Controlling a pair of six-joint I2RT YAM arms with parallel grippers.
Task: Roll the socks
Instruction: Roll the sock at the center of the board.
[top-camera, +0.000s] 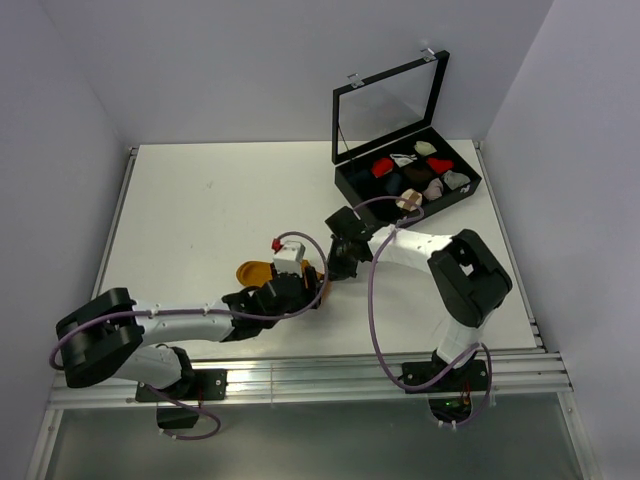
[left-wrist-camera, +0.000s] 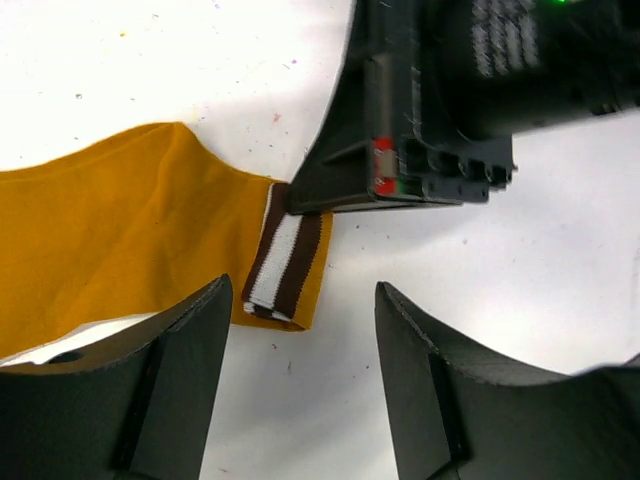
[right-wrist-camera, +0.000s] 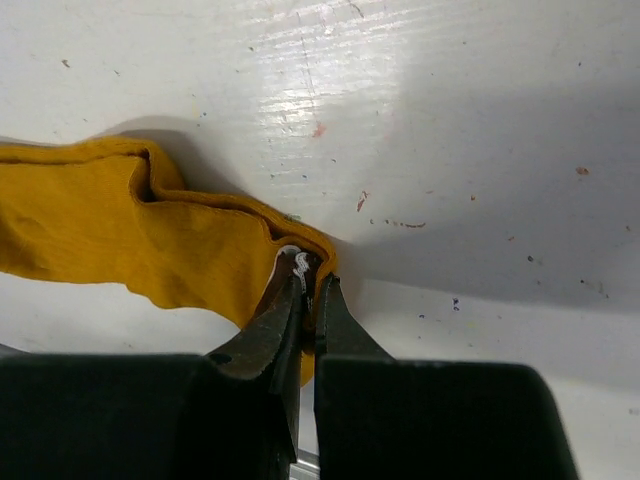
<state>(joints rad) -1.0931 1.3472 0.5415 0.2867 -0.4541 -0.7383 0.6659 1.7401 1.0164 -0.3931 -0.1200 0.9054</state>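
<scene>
The right fingers (right-wrist-camera: 308, 300) are clenched on the very edge of the mustard sock (left-wrist-camera: 120, 230), nipping its cuff (left-wrist-camera: 285, 262) where the brown and white stripes end. The left fingers (top-camera: 305, 288) stand apart and grasp nothing, one to each side of that cuff and just short of it. The sock lies flat on the table (right-wrist-camera: 450, 120), its body stretching away to the left of both pairs of fingers; the brown sock I cannot make out in any view. The step in hand looks like starting the roll from the cuff end. To do it well, I judge the left fingers should take the cuff beside the right fingertips, catching both layers, so the two holds turn the edge over together and the first fold runs straight across the width. A hold at one corner alone would likely twist the roll into a cone. The fabric is a soft, matte knit, thin and limp, creased into a raised fold just behind the right fingers. The striped cuff looks thicker and firmer than the plain body. The table is smooth and glossy white, so the sock may slide rather than roll unless pressed down.
</scene>
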